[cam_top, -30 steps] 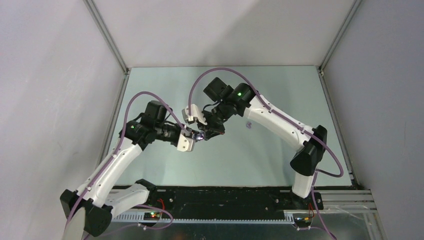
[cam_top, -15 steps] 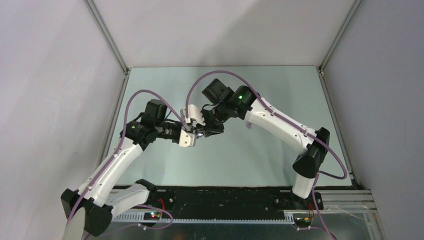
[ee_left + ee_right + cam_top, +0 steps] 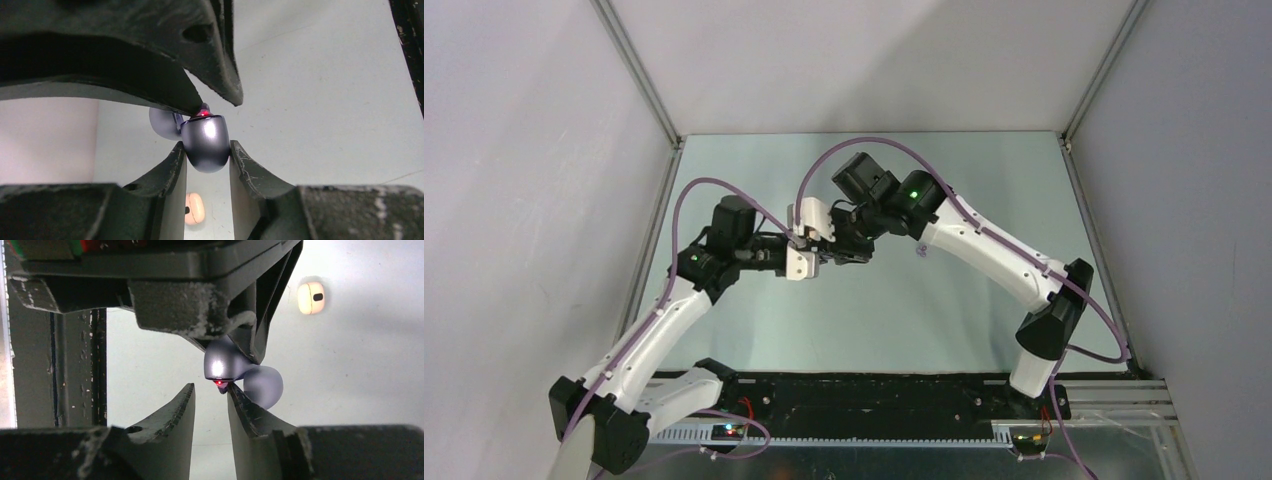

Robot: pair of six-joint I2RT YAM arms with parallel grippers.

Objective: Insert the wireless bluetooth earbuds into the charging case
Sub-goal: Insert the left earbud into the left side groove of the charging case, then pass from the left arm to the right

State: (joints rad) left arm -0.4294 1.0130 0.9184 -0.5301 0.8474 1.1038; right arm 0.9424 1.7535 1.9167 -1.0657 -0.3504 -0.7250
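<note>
My left gripper (image 3: 206, 145) is shut on the purple-grey charging case (image 3: 205, 142), held above the table with its lid (image 3: 165, 122) swung open behind. A purple earbud (image 3: 203, 111) with a red light sits in the case's mouth. In the right wrist view the same case (image 3: 225, 365) hangs above my right gripper (image 3: 211, 386), which is open. The earbud's tip (image 3: 221, 387) lies against one fingertip (image 3: 233, 390), with nothing between the jaws. In the top view both grippers meet near the table's middle, left gripper (image 3: 802, 262) and right gripper (image 3: 826, 252).
A cream-white case (image 3: 194, 208) lies closed on the table below the grippers, also in the right wrist view as the cream case (image 3: 310, 297). A tiny purple piece (image 3: 921, 249) lies on the table beside the right arm. Grey walls close in the table on three sides.
The right gripper was shut and has opened, letting go of the earbud at the case's mouth. Both grippers have shifted slightly toward the far side.
</note>
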